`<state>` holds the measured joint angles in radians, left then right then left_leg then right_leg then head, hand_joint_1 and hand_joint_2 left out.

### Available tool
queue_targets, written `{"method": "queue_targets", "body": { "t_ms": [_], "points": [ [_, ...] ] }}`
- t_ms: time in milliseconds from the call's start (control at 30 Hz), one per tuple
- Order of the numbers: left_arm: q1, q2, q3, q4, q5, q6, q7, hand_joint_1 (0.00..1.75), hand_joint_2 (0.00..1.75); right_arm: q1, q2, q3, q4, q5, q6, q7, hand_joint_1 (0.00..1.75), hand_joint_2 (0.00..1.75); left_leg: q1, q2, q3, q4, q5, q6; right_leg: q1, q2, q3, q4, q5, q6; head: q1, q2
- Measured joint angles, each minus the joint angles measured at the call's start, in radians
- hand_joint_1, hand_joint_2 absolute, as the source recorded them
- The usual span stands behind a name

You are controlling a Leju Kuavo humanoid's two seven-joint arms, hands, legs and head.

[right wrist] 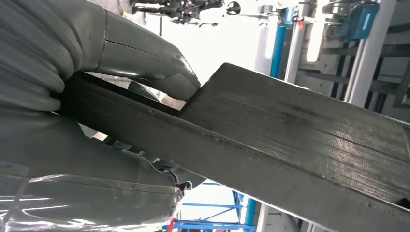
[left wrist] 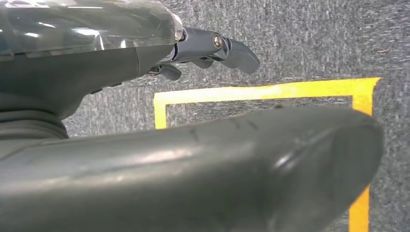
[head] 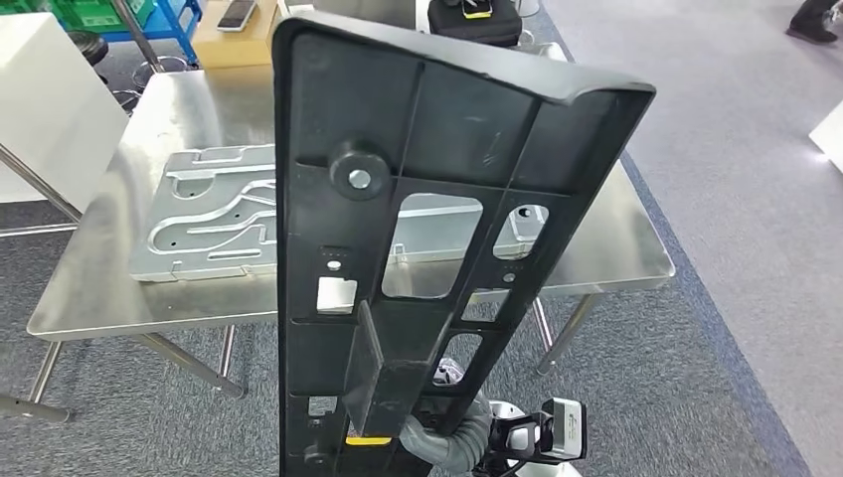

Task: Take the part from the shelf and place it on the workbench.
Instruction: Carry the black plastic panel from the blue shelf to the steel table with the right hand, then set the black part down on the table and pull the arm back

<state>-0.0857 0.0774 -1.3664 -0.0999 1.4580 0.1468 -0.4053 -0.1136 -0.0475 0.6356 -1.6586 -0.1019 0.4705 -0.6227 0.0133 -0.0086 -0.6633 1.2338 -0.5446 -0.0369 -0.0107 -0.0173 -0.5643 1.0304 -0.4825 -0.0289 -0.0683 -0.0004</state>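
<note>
Left hand (left wrist: 212, 50): seen in the left wrist view above grey carpet (left wrist: 300, 43) marked with a yellow tape outline (left wrist: 261, 91); its dark fingers (left wrist: 237, 53) are slightly curled, apart, and hold nothing.

Right hand (right wrist: 96, 96): in the right wrist view, the thick grey thumb (right wrist: 145, 60) presses on one face of the black plastic part (right wrist: 300, 145) and the rest of the hand wraps the opposite side, so the part is firmly gripped at its lower end. In the head view the hand's grey ribbed cover (head: 449, 437) shows in front of the part's lower right edge.

Black plastic part (head: 418, 229): a long ribbed panel with rectangular cut-outs and a round boss, held roughly upright, tilted slightly right, close in front of the head camera. It hides the middle of the stainless-steel workbench (head: 616, 248) and does not touch it.

Workbench: a silvery stamped sheet-metal panel (head: 209, 214) lies flat across the middle, partly hidden by the black part. At the far edge sit a tan box (head: 234, 45) with a phone (head: 237, 13) on it and a black case (head: 477, 25).

Room: blue-framed racks (head: 159, 25) stand far left; grey carpet (head: 736, 199) lies to the right of the workbench.
</note>
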Motion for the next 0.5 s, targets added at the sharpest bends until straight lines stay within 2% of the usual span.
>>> {"method": "queue_targets", "body": {
  "t_ms": [33, 67, 100, 133, 167, 267, 333, 400, 433, 467, 500],
  "points": [
    [0.002, 0.000, 0.001, 0.000, 0.000, 0.001, -0.003, 0.00, 0.00, 0.000, 0.000, -0.001, 0.001, 0.005, -0.011, 0.001, 1.75, 1.75, 0.000, 0.004, 0.017, -0.066, 0.053, 0.003, 0.000, -0.003, 0.011, -0.001, -0.008, 0.002, 0.000, 0.000],
    [0.003, 0.000, 0.003, 0.000, 0.000, 0.002, -0.005, 0.00, 0.00, 0.000, 0.000, -0.002, 0.003, 0.015, -0.025, 0.002, 1.75, 1.75, -0.002, 0.009, 0.031, -0.123, 0.088, 0.006, 0.000, -0.005, 0.019, -0.001, -0.014, 0.005, 0.000, 0.000],
    [0.004, 0.000, 0.006, 0.000, 0.000, 0.002, -0.009, 0.00, 0.00, -0.001, 0.000, -0.004, 0.005, 0.035, -0.052, 0.003, 1.75, 1.75, -0.006, 0.013, 0.042, -0.171, 0.105, 0.011, 0.000, -0.006, 0.022, -0.002, -0.018, 0.009, 0.000, 0.000],
    [0.005, 0.000, 0.011, 0.000, 0.000, 0.003, -0.012, 0.00, 0.00, -0.001, 0.001, -0.008, 0.008, 0.069, -0.094, 0.006, 1.75, 1.75, -0.010, 0.017, 0.046, -0.196, 0.112, 0.018, 0.001, -0.007, 0.023, -0.002, -0.022, 0.014, 0.000, 0.000],
    [0.006, 0.000, 0.015, 0.000, 0.000, 0.003, -0.015, 0.00, 0.00, -0.001, 0.001, -0.013, 0.010, 0.118, -0.149, 0.009, 1.75, 1.75, -0.014, 0.018, 0.046, -0.200, 0.105, 0.024, 0.002, -0.007, 0.024, -0.004, -0.024, 0.021, 0.000, 0.000],
    [0.013, -0.003, 0.026, 0.000, 0.000, 0.003, -0.026, 0.00, 0.00, -0.008, 0.000, -0.038, 0.019, 0.348, -0.385, 0.042, 1.75, 1.75, -0.010, 0.014, 0.058, -0.219, 0.116, 0.045, 0.003, -0.004, 0.027, 0.007, -0.044, 0.040, 0.000, 0.000],
    [0.012, -0.007, 0.029, 0.000, 0.000, 0.003, -0.034, 0.00, 0.00, -0.033, 0.000, -0.062, 0.034, 0.561, -0.573, 0.106, 1.75, 1.75, -0.007, 0.011, 0.066, -0.228, 0.118, 0.054, 0.001, 0.005, -0.015, 0.091, -0.090, 0.046, 0.000, 0.000],
    [0.009, -0.009, 0.030, 0.000, 0.000, 0.003, -0.039, 0.00, 0.00, -0.076, 0.000, -0.098, 0.069, 0.770, -0.743, 0.192, 1.75, 1.75, -0.010, 0.008, 0.068, -0.228, 0.114, 0.061, 0.001, 0.010, -0.094, 0.227, -0.141, 0.050, 0.000, 0.000],
    [0.008, -0.010, 0.030, 0.000, 0.000, 0.003, -0.040, 0.00, 0.00, -0.102, -0.001, -0.119, 0.092, 0.846, -0.802, 0.227, 1.75, 1.75, -0.011, 0.005, 0.069, -0.226, 0.112, 0.063, 0.000, 0.011, -0.125, 0.272, -0.145, 0.051, 0.000, 0.000],
    [0.008, -0.010, 0.030, 0.000, 0.000, 0.003, -0.042, 0.00, 0.00, -0.130, -0.001, -0.140, 0.113, 0.900, -0.843, 0.257, 1.75, 1.75, -0.012, 0.003, 0.071, -0.224, 0.109, 0.063, 0.000, 0.011, -0.141, 0.281, -0.128, 0.051, 0.000, 0.000],
    [0.008, -0.011, 0.030, 0.000, 0.000, 0.003, -0.043, 0.00, 0.00, -0.156, -0.002, -0.159, 0.134, 0.945, -0.873, 0.282, 1.75, 1.75, -0.013, 0.000, 0.074, -0.221, 0.105, 0.063, 0.000, 0.012, -0.137, 0.253, -0.093, 0.050, 0.000, 0.000]
  ]
}}
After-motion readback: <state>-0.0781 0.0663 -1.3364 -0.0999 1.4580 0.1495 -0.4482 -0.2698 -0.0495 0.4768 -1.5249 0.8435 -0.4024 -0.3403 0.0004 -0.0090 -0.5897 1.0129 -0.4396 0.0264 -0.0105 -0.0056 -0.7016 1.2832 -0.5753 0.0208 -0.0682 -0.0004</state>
